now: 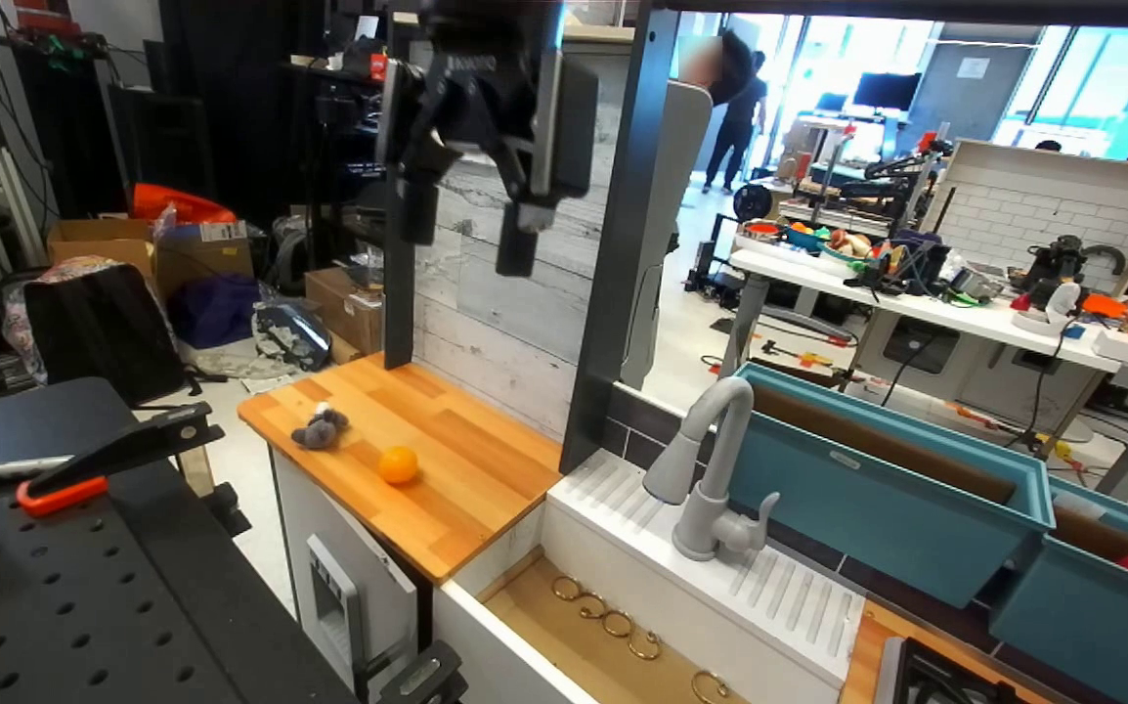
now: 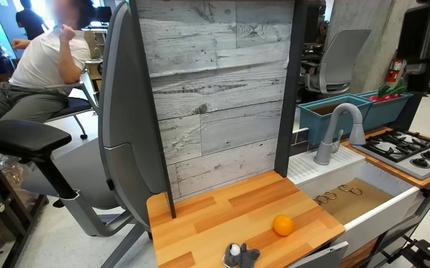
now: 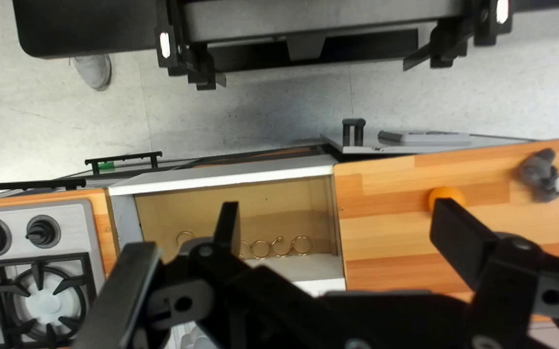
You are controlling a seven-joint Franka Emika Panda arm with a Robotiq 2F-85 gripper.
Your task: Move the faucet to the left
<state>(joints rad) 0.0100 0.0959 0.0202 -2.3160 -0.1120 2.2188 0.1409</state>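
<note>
The light-grey faucet stands upright on the white ribbed ledge behind the sink. Its bent spout points toward the orange's side in that exterior view. The faucet also shows in an exterior view, its spout over the stove side. In the wrist view, a light-grey part at the bottom edge, probably the faucet, is mostly hidden by my gripper. My black gripper hangs high above the counter, apart from the faucet. In the wrist view my gripper has its fingers wide apart with nothing between them.
The wooden counter bears an orange and a grey plush toy. The sink holds gold rings. Teal planters stand behind the faucet. A stove, a dark post and a wood-look panel flank it.
</note>
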